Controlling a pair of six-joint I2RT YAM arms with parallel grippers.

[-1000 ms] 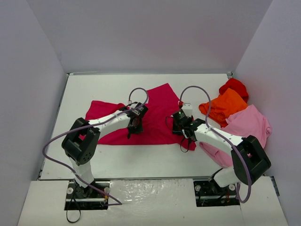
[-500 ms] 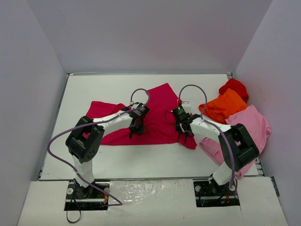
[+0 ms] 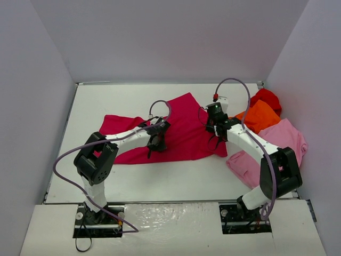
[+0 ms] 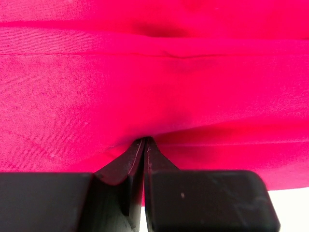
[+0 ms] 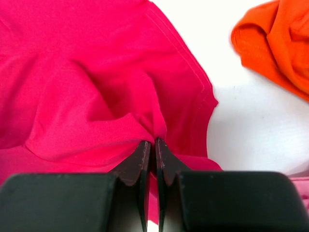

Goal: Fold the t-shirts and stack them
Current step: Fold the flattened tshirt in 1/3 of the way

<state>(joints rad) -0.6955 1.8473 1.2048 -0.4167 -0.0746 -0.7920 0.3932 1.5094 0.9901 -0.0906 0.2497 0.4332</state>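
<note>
The crimson-magenta t-shirt (image 3: 184,125) lies spread across the middle of the table. My left gripper (image 3: 152,149) is shut on its near hem, and in the left wrist view the cloth (image 4: 154,87) is pinched between the closed jaws (image 4: 146,141). My right gripper (image 3: 214,130) is shut on the shirt's right part, where a bunched fold (image 5: 96,130) rises into its jaws (image 5: 154,141). To the right lie the orange t-shirt (image 3: 258,117) (image 5: 282,43), the red t-shirt (image 3: 266,98) behind it, and the light pink t-shirt (image 3: 285,140).
The white table (image 3: 106,101) is walled at the back and on both sides. The right arm's forearm crosses over the pink shirt. A purple cable loops from each arm above the table.
My right gripper has closed on the crimson shirt and moved back and to the right, pulling that side of the cloth with it. The left gripper has stayed shut in place.
</note>
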